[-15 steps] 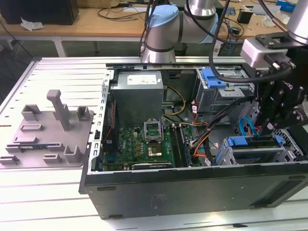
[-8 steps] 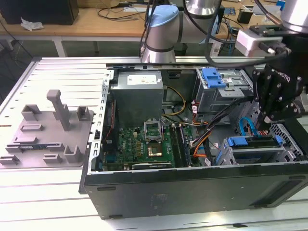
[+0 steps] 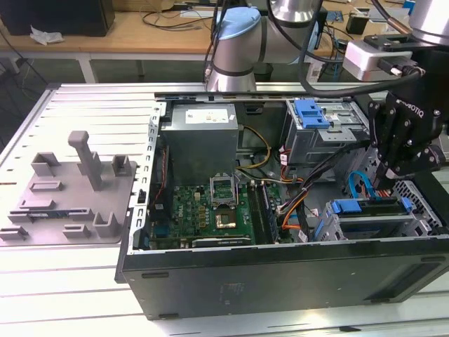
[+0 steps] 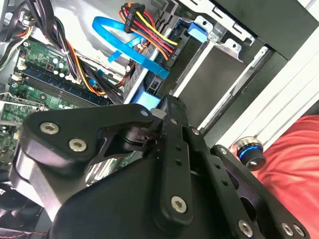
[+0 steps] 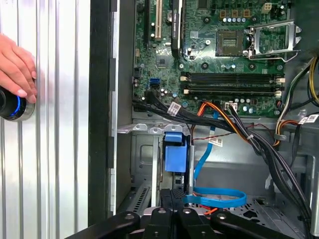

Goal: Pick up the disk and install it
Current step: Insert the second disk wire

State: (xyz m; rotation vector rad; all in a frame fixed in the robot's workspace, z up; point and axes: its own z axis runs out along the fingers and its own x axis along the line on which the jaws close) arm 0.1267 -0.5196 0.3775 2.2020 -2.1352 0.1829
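Checking disk position first: the disk (image 3: pixel 356 206) sat in the lower drive bay of the open computer case (image 3: pixel 280 270), on the exterior view's right, its blue carrier frame facing up toward the arm. In the first wrist view the blue carrier end (image 5: pixel 175 153) stood between the grey bay walls, just beside a looped blue data cable (image 5: pixel 214 199).

Gripper (image 3: pixel 390 168) was directly above that bay, tips down close to the carrier. In the first wrist view the gripper (image 5: pixel 173 195) had its fingers drawn together, with nothing visible between them. The second wrist view agreed: gripper (image 4: pixel 167 102) closed, tip at the blue plastic. Contact with the carrier could not be confirmed.

Judgement: pick-up done, install step in hand, probably late. The disk looked to be in its slot, but not provably seated.

Seating would call for a straight push along the bay rails, carrier kept square, and the blue cable and the red-yellow power leads (image 4: pixel 149 35) kept out from under the tip.

Also noted: a person's hand (image 5: pixel 15 69) rested on the table by a round blue-lit button (image 5: pixel 10 104), well apart from the bay.
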